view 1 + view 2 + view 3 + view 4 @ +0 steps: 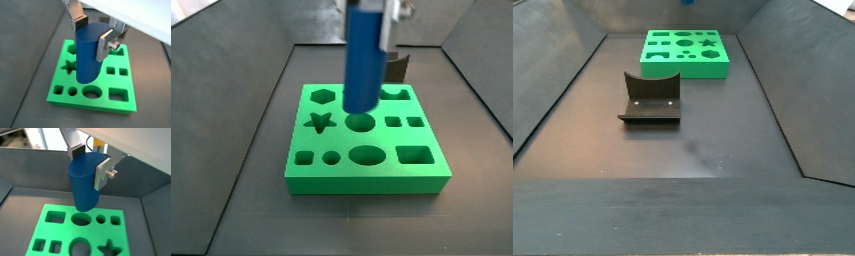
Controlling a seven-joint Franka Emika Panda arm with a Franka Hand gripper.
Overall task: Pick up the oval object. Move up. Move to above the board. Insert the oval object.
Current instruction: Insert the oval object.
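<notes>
Gripping the oval object (87, 52) between my two silver fingers (105, 44), my gripper (92, 36) is closed on the peg's upper end, and the peg hangs upright over the board (122, 106). In both wrist views the blue peg fills the middle of the picture and covers some of the board's cutouts behind it, so I can't say which hole its tip is lined up with. Same hold from the other wrist camera: gripper (90, 164), peg (83, 184), green board (47, 233) below, with a clear gap between peg tip and slab.

In a side view the peg (364, 68) drops in from the top edge; my gripper (381, 10) is cut off there, only a sliver of silver showing. The peg's lower end overlaps the board (365, 182) near a round cutout, though from this angle I can't tell how high above it sits.

Beyond the board, the fixture (396, 68) peeks out, mostly hidden by the peg. In a side view from farther back, the fixture (649, 99) stands in front of the board (687, 66), just apart from it; only a blue speck of the peg (687, 2) shows at the frame's top edge.
</notes>
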